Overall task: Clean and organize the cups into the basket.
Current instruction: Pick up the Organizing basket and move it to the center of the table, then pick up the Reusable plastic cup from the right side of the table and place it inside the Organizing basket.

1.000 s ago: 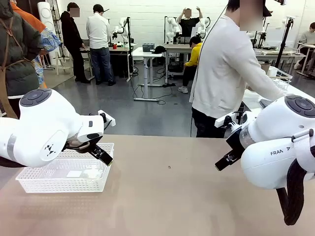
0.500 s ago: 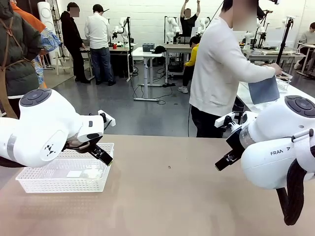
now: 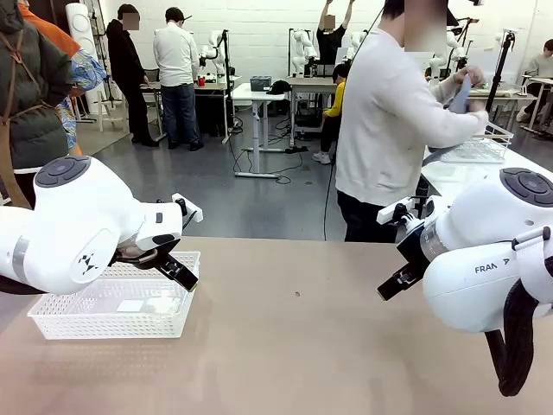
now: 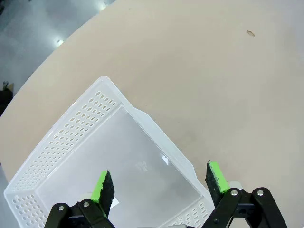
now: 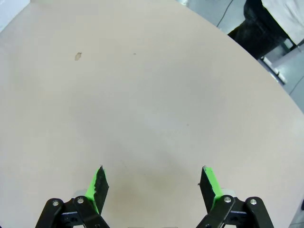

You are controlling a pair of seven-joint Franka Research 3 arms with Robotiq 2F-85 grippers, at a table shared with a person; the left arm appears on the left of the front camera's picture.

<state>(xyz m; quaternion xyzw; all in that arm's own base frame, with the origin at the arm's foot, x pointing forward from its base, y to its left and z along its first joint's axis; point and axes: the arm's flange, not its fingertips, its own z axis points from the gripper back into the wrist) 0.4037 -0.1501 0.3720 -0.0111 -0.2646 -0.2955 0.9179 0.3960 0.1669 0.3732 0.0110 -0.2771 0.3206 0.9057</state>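
The basket [image 3: 104,324] sits on the worktop [image 3: 294,346] at the robot's left, near the far edge, upright, with its long side facing the camera; no cups lie in it, and through its clear floor the worktop shows; the left end effector [image 4: 160,179] hangs just above it, released, green pads spread wide, one pad over the basket's floor and the other over the rim on the side toward the middle of the worktop; the right end effector [image 5: 155,176] is likewise released, pads wide apart, poised over bare worktop well apart from the basket; across the worktop the person [image 3: 389,130] is turned away toward another table, lifting a grey-blue cloth [image 3: 462,93] above a wire basket [image 3: 479,149]; the basket looks thin-walled and light, so I judge it will flex if pinched mid-wall and skid on the smooth worktop if nudged; the stiffest hold should be the rolled rim at a short end, by the handle slot, with one pad inside and one outside; anything set into it is best lowered to the floor before release, since a drop could shove or tip so light a tray; the task looks barely begun.
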